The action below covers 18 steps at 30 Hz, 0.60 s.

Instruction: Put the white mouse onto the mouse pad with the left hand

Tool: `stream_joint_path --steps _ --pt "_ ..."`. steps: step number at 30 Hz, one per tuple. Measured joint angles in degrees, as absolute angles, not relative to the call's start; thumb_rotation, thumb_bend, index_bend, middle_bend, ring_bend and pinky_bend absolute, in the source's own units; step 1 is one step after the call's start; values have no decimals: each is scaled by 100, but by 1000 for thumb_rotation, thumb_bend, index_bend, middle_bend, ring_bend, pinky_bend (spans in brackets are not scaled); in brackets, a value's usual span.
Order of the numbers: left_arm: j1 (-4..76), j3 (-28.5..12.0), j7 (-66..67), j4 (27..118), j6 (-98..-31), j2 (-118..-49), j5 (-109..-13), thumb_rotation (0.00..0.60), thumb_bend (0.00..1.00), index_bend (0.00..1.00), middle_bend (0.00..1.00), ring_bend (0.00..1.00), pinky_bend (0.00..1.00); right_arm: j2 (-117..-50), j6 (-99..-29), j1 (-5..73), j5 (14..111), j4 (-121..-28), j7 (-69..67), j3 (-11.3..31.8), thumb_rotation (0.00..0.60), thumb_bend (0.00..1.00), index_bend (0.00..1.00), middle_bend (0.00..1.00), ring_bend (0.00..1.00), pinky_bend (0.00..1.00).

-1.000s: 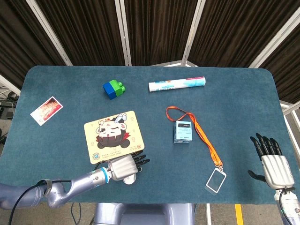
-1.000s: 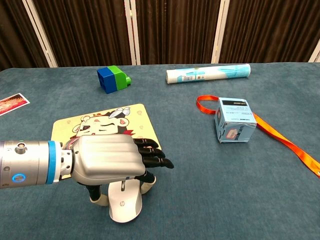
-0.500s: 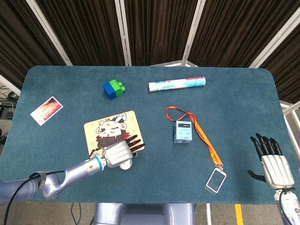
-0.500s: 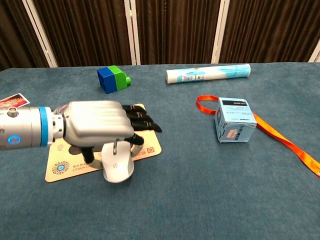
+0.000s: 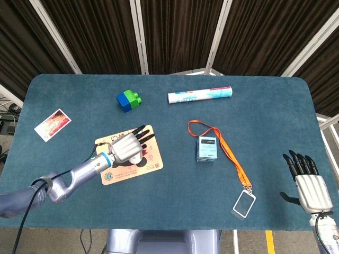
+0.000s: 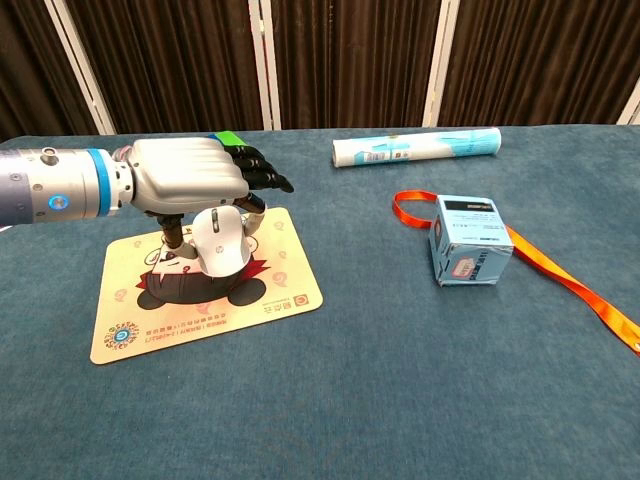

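Note:
My left hand [image 5: 125, 146] [image 6: 190, 177] holds the white mouse [image 6: 220, 240] from above, over the middle of the cartoon mouse pad [image 5: 145, 165] [image 6: 270, 290]. In the chest view the mouse hangs under the palm, tilted nose-down, just above or touching the pad's picture; I cannot tell which. In the head view the hand hides nearly all of the mouse. My right hand [image 5: 308, 182] hovers open at the table's near right corner, far from the pad.
A blue and green block [image 5: 128, 99] and a white tube [image 5: 200, 94] [image 6: 416, 147] lie at the back. A light blue box [image 5: 207, 148] [image 6: 470, 241] with an orange lanyard [image 5: 234, 156] and badge [image 5: 244, 203] sits right of centre. A red card [image 5: 52, 124] lies far left.
My left hand has carried the mouse from the table near the front edge, away from me, over the pad's near edge and onto its middle. The right hand has not moved.

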<state>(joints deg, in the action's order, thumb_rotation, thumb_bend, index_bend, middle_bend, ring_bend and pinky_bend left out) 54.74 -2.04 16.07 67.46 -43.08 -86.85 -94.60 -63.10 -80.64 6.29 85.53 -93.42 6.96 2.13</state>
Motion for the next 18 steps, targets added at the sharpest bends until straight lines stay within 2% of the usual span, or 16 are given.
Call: stream_joint_path --steps 11,18 --pt "5565 70 1238 6056 -4364 -9022 -9589 600 224 535 0 0 0 -6299 -8045 636 8540 -9350 680 216 600 89 0 0 0 0" --pt "5542 190 1101 5876 -4478 -9011 -9625 600 224 454 0 0 0 -6307 -8054 635 8539 -9349 704 217 600 89 0 0 0 0"
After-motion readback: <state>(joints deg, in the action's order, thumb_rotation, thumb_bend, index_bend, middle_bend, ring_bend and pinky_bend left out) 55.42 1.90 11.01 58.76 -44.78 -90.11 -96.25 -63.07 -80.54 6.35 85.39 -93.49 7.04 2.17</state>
